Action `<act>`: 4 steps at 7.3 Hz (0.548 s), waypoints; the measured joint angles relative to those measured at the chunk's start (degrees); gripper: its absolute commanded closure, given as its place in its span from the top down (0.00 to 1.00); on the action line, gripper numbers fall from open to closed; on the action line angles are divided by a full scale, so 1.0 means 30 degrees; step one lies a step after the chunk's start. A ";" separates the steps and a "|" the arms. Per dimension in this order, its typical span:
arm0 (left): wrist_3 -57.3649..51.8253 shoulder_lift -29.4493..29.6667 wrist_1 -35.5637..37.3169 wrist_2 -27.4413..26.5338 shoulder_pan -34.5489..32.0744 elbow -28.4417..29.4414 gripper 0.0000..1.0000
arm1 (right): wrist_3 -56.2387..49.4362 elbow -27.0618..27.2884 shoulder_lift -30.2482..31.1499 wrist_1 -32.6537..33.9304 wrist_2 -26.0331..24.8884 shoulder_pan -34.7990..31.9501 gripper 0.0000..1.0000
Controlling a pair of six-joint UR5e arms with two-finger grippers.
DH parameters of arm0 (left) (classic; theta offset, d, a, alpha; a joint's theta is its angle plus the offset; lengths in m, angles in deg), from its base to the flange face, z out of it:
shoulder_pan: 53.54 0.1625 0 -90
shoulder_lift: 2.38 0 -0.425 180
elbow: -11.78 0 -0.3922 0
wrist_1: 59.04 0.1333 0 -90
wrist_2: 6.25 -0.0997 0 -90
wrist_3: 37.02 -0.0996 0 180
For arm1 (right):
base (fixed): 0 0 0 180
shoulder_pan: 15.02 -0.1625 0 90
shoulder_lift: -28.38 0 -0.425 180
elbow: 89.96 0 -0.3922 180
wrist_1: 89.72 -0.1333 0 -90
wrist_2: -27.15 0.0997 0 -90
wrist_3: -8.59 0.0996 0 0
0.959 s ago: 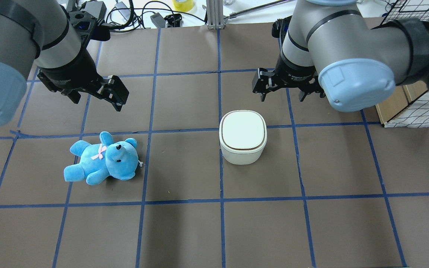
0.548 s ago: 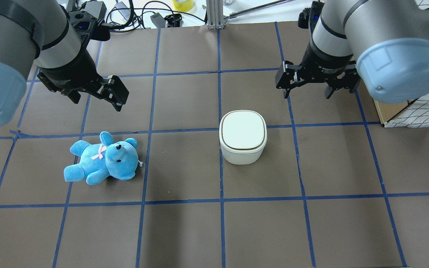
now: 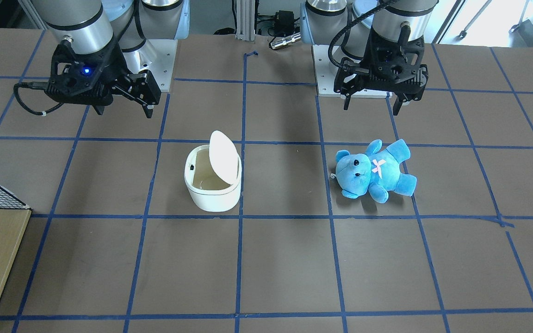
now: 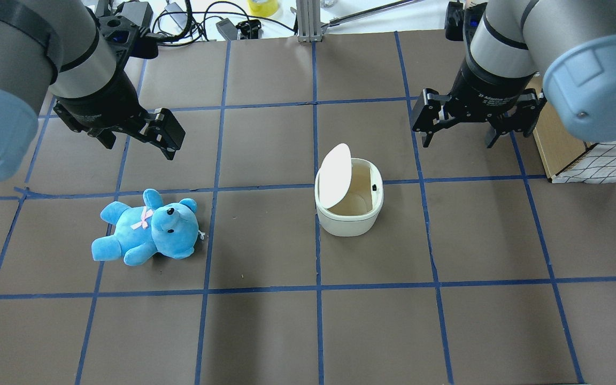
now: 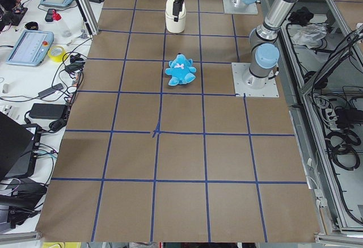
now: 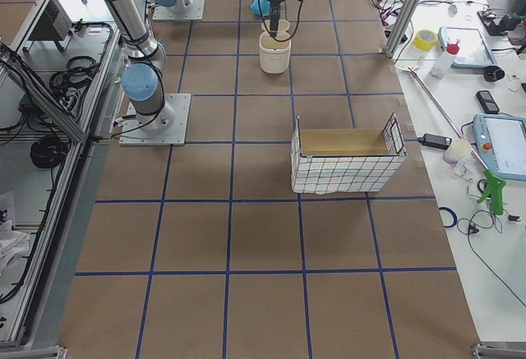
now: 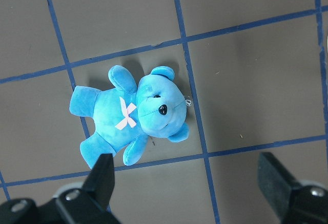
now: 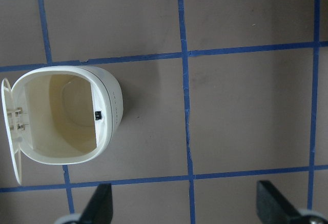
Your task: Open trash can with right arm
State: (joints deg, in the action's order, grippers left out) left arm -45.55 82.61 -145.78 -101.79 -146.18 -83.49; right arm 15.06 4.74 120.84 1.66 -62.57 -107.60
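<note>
The white trash can point(image 4: 348, 214) stands mid-table with its lid point(image 4: 335, 175) popped up on the side toward the teddy, showing a bare cream inside. It also shows in the front view point(image 3: 212, 192) and the right wrist view point(image 8: 110, 106). My right gripper point(image 4: 459, 140), with the blue light, hangs open and empty beyond and to the right of the can, apart from it; in the front view it point(image 3: 123, 111) is at upper left. My left gripper point(image 4: 139, 149) is open and empty above the blue teddy point(image 4: 147, 227).
A wire basket with a cardboard liner point(image 4: 580, 155) stands at the table's right edge, close to my right arm. The blue teddy point(image 7: 130, 116) lies on its back left of the can. Cables and tools lie beyond the far edge.
The trash can's lid has sprung from flat shut to standing open. My right gripper has moved right and away from the can. My left arm has not moved.
</note>
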 measured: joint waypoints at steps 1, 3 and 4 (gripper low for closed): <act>0.0000 0.0000 0.0000 0.0000 0.0000 0.0001 1.00 | 0.0059 -0.0007 0.0016 -0.0124 -0.0004 0.0002 1.00; 0.0000 0.0000 0.0001 0.0000 0.0000 0.0001 1.00 | 0.0092 0.0003 0.0015 -0.0187 -0.0006 -0.0014 1.00; 0.0000 0.0000 0.0001 0.0000 0.0000 0.0000 1.00 | 0.0095 0.0012 0.0007 -0.0193 -0.0006 -0.0016 1.00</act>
State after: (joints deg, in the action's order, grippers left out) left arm -45.55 82.61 -145.78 -101.79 -146.18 -83.49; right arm 15.35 4.77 120.86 1.08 -62.59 -107.65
